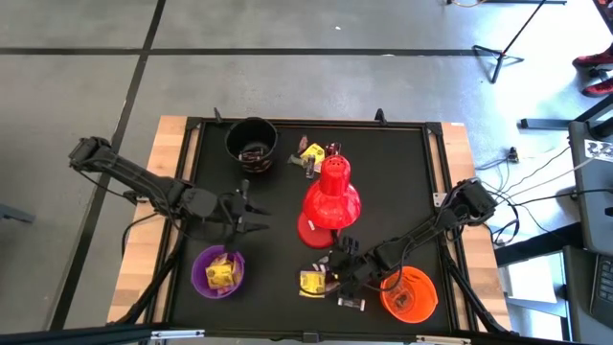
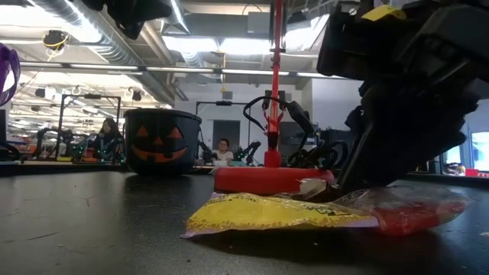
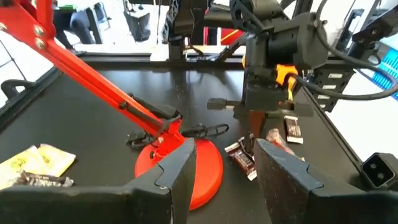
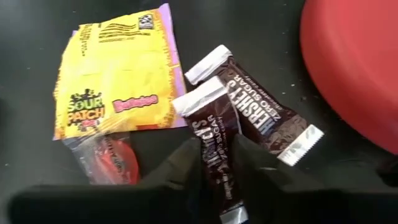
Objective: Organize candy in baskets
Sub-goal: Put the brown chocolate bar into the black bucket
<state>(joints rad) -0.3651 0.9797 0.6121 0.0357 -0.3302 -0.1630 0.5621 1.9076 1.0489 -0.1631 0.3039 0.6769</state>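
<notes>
On the black table mat [image 1: 402, 172] the red desk lamp with its round base [image 1: 330, 201] stands mid-table, hiding the mat beneath it. The black plastic bucket [image 1: 251, 142] sits at the far edge, the purple bucket [image 1: 217, 271] and orange bucket [image 1: 410, 293] near the front. The right gripper [image 4: 216, 163] has its fingers closed on a dark brown wrapped chocolate bar [image 4: 211, 134], beside a second bar [image 4: 255, 112] and a yellow sweet packet [image 4: 115, 78]; its fingertips are partly cut off. The left gripper [image 3: 221, 162] hangs open and empty over the mat beyond the purple bucket.

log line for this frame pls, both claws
right claw: shut on brown candy bar, beside lamp base | left claw: open, empty, over mat beyond purple bucket | yellow packet: on table
</notes>
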